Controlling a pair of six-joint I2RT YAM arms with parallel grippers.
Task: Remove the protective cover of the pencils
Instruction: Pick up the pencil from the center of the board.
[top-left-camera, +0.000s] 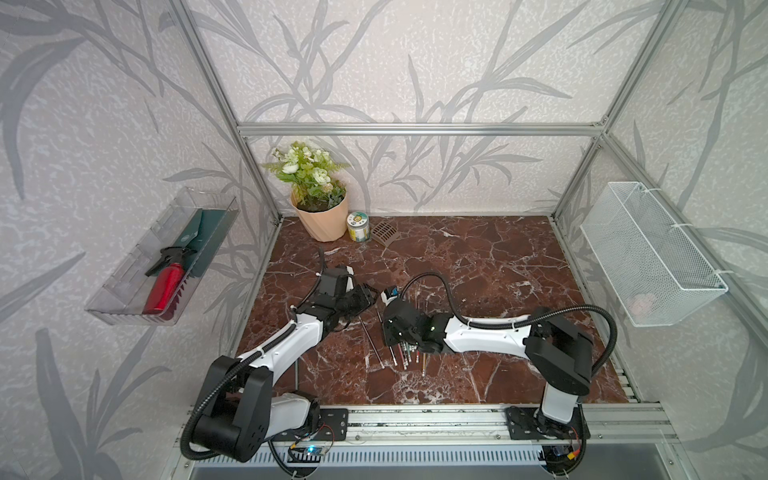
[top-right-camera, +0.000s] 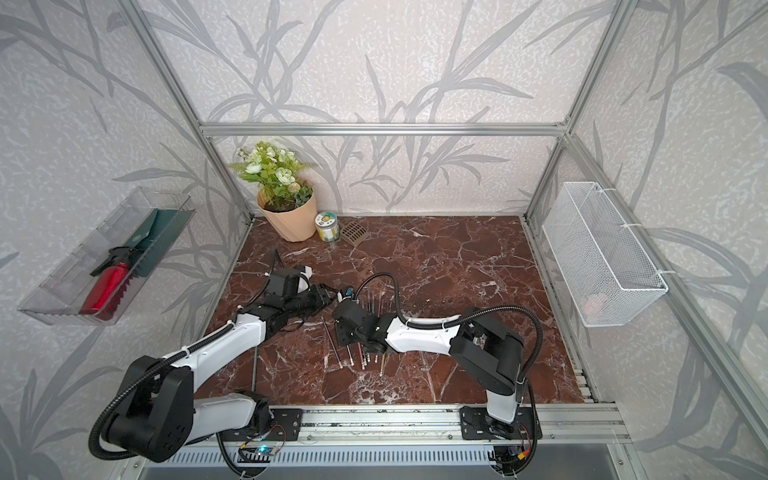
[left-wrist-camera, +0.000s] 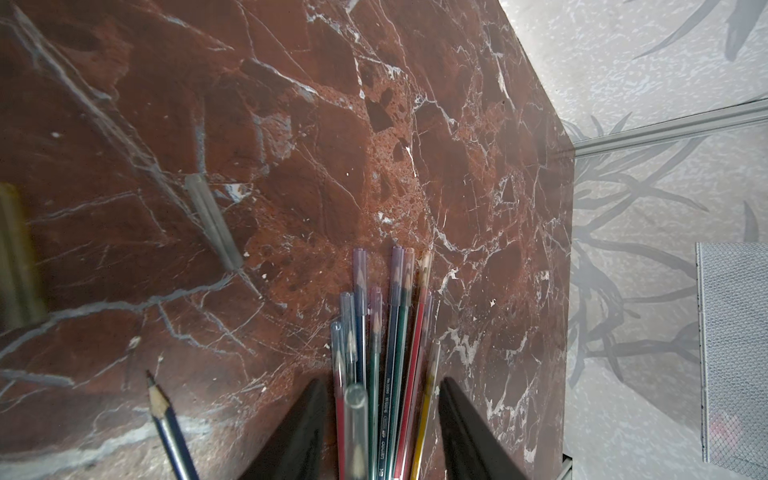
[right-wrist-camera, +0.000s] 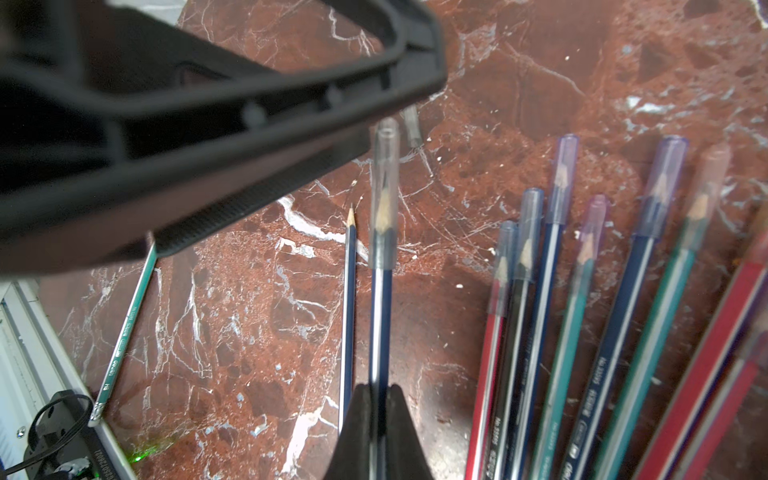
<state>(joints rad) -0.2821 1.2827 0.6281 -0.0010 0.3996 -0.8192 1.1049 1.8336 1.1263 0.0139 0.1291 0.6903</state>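
Gripping the blue pencil (right-wrist-camera: 380, 324) low on its shaft, your right gripper (right-wrist-camera: 377, 388) is clamped tight around it and seems to hold it lifted off the table (right-wrist-camera: 540, 83), with the clear cap (right-wrist-camera: 384, 174) aimed at your left gripper (left-wrist-camera: 381, 382). That left gripper has its jaws apart, one on each side of the cap, and neither pad visibly touches it. You look to be at the point of seizing the cover before pulling it off. Your next move calls for closing on the cap alone, clear of the shaft, then drawing it straight along the pencil's line while the right side holds firm. A skewed pull could bend the tip or drag the pencil through the grip. The other capped pencils (right-wrist-camera: 582, 291) lie fanned on the table just beside the held one. One bare pencil (right-wrist-camera: 348, 291) rests close to it, and a loose cap (left-wrist-camera: 214, 222) lies apart from the fan, so most of the job looks to be left. Print runs along several shafts. It seems to read "deli" with a number line and perhaps "HB", but it is too small for you to trust.
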